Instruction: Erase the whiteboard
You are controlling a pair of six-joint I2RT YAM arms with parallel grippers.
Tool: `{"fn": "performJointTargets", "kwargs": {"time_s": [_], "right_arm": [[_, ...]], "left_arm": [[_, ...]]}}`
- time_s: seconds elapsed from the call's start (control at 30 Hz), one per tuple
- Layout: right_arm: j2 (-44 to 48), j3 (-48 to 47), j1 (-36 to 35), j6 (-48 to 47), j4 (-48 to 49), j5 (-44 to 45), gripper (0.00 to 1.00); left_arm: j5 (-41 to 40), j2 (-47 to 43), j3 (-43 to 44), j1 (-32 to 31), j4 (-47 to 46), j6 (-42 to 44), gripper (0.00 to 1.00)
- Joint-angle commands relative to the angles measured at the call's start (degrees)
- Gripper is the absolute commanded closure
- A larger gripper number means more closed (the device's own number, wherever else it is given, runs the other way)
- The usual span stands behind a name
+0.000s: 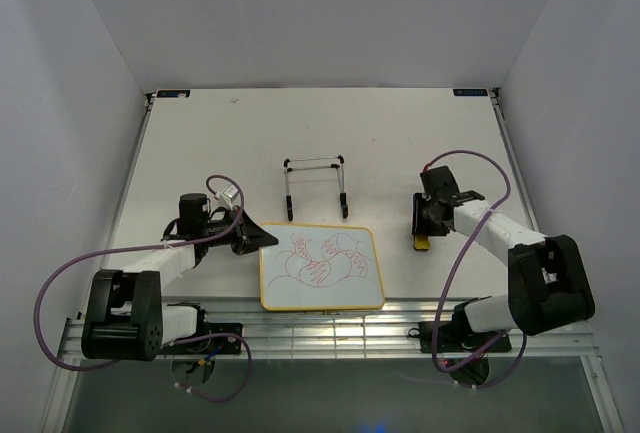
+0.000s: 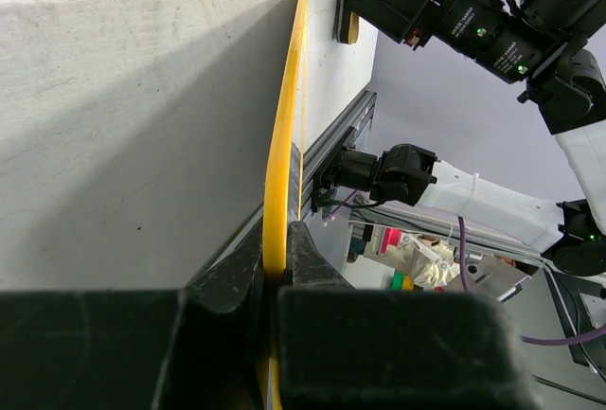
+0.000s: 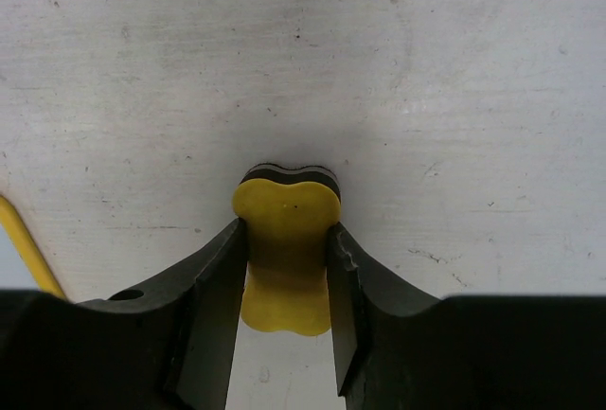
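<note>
Whiteboard (image 1: 321, 269) — flat at the desk's near edge, centre, red scribbles uncleaned; likely light, stiff, slick-faced, best held by its yellow frame (image 2: 282, 145), where the left hand (image 1: 262, 241) is pinched shut; right hand (image 3: 287, 240) clamps a yellow eraser (image 3: 287, 206).

We note the left gripper (image 2: 275, 251), fingers (image 2: 227, 285) closed on the whiteboard (image 2: 284, 145) at its yellow frame, seen edge-on. Beyond it, the right gripper (image 2: 367, 3) holds a yellow eraser (image 2: 348, 12) near the tabletop (image 2: 327, 74).

eraser (image 1: 423, 244) tiny, half hidden — under right claw (image 1: 424, 232)
</note>
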State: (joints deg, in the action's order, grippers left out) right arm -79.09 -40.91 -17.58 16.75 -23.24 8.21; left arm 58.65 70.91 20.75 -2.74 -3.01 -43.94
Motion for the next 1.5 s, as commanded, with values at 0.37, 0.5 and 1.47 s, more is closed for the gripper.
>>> {"fn": "performJointTargets", "kwargs": {"time_s": [0.37, 0.5, 1.47], "right_arm": [[7.37, -6.99, -14.3, 3.98, -3.66, -8.46, 0.7], [6.24, -8.92, -24.14, 8.29, 3.19, -14.09, 0.71], [-20.67, -29.5, -47.28, 6.8, 3.21, -8.91, 0.71]], "left_arm": [[-4.6, -1.22, 1.31, 0.19, 2.13, 0.79, 1.0], [-4.86, -1.39, 1.31, 0.19, 2.3, 0.96, 1.0], [-5.13, -0.6, 1.83, -1.39, 2.74, 1.84, 1.0]]}}
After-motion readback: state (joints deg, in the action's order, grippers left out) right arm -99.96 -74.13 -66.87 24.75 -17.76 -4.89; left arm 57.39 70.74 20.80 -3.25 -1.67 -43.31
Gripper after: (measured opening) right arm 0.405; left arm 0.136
